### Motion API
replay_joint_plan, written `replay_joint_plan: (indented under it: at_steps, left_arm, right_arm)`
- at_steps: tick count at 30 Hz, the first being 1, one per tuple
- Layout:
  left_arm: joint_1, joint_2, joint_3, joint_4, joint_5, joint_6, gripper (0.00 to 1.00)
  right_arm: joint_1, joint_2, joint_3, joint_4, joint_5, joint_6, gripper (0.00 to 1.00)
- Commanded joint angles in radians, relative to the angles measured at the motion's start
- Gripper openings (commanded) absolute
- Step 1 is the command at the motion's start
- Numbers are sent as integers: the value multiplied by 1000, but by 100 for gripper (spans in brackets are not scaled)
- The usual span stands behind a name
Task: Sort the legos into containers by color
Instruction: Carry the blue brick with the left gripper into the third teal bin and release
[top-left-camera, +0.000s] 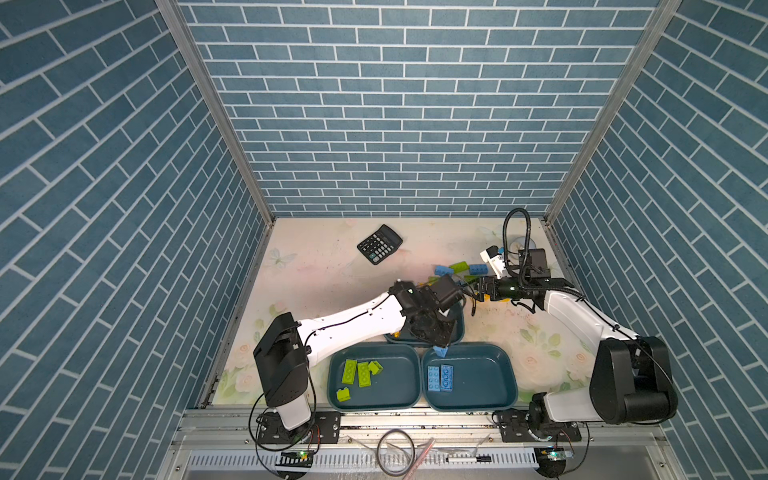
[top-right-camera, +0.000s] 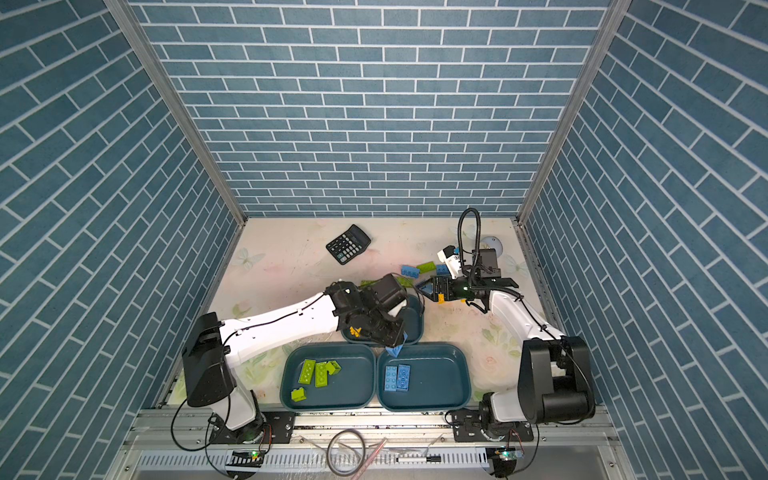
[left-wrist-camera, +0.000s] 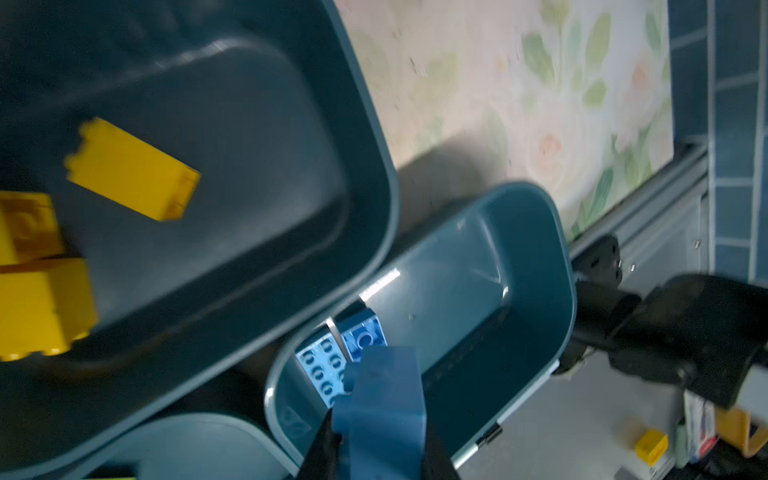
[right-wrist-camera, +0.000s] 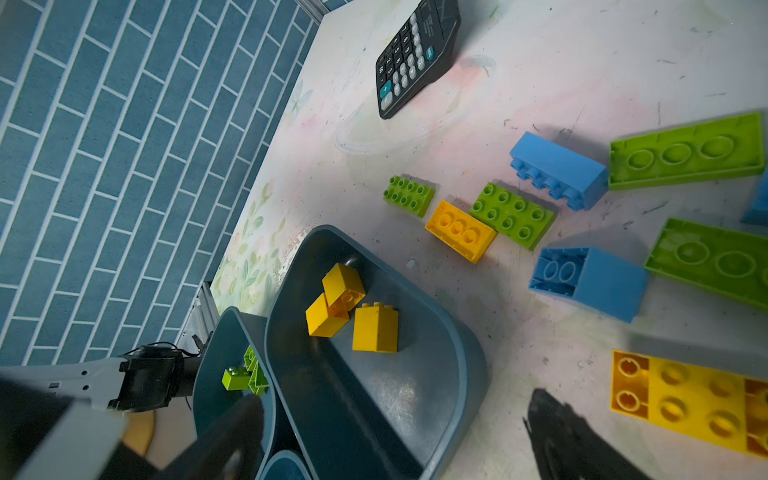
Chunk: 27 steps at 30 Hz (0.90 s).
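Note:
My left gripper (top-left-camera: 439, 347) is shut on a light blue lego (left-wrist-camera: 382, 407) above the back left corner of the front right container (top-left-camera: 486, 374), where two blue legos (top-left-camera: 440, 378) lie flat. The front left container (top-left-camera: 395, 386) holds several lime green legos (top-left-camera: 361, 372). Three yellow legos (right-wrist-camera: 374, 328) lie in the back container (right-wrist-camera: 469, 365), mostly hidden under my left arm in both top views. My right gripper (right-wrist-camera: 395, 415) stands open above that container's right end. Loose blue, green and yellow legos (right-wrist-camera: 511, 214) lie on the table behind it.
A black calculator (top-left-camera: 380, 244) lies at the back middle of the table. The white piece at the back right, by the loose pile, is part of my right gripper. Blue brick-pattern walls close three sides. A cable loop (top-left-camera: 395, 453) lies on the front rail.

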<state>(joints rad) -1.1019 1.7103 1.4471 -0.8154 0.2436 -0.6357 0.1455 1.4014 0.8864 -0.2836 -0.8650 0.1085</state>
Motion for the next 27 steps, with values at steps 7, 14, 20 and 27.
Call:
replay_joint_plan:
  at_steps: [7,14,20,27]
  left_arm:
    - [-130,7,-113,77,59,277,19]
    - [-138,34,-163,112,68,436,19]
    - [-138,44,-206,151,105,469,23]
    - [-129,18,-180,88,115,507,50]
  right_arm:
    - [-3,-66,-55,-17,-15,16,99]
    - [-4,-84,-61,-44,-7,4,99]
    - [-2,-94,-66,-59,0,1,99]
    - [-3,-100,-65,-78,14,-2,99]
